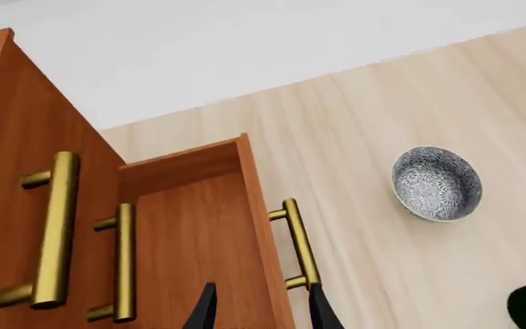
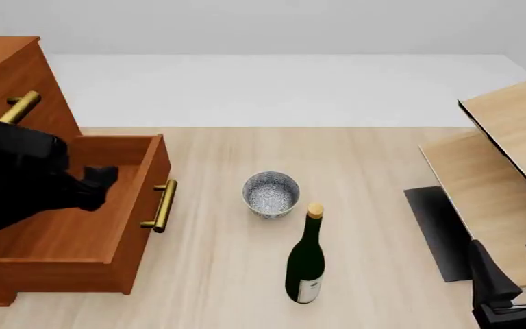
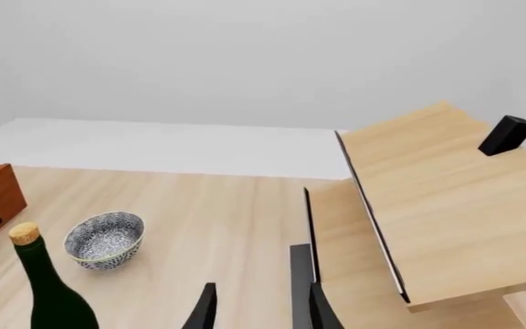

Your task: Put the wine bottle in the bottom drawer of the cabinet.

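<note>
With the bottom drawer (image 2: 80,226) of the cabinet (image 2: 7,68) pulled out, the left gripper (image 1: 261,312) spread by its handle and the right gripper (image 3: 261,308) also apart, we judged best approaching the upright wine bottle (image 2: 306,264) low, avoiding the bowl (image 2: 271,194)

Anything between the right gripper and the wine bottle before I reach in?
Nothing visible. Bare tabletop lies between the right gripper and the upright dark green glass wine bottle; the small speckled grey bowl stands farther back, off that line.
</note>
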